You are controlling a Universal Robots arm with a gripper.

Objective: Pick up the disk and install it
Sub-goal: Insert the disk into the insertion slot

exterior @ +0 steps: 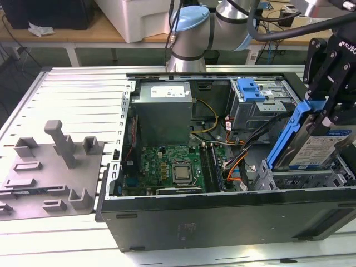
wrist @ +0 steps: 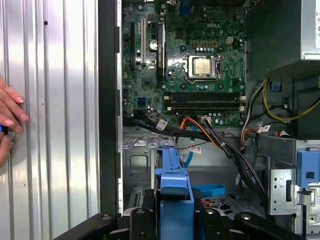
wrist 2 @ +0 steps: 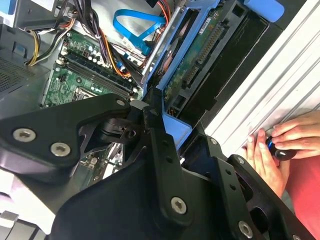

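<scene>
Holding disk [exterior: 321,147] tilted above drive bay [exterior: 300,181] of open computer case [exterior: 222,222], tool [exterior: 325,108] clenched on it; person's hand [wrist 2: 295,134] on surface [exterior: 72,92] beside case.

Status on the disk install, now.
Done: the flat silver disk in its blue plastic caddy is picked up, clamped in the black gripper. In hand: it hangs tilted over the grey metal drive cage inside the open computer case. Left: it is not yet seated in the cage.

Pt of disk [exterior: 322,149] cut by edge; bottom prob. hidden.
</scene>
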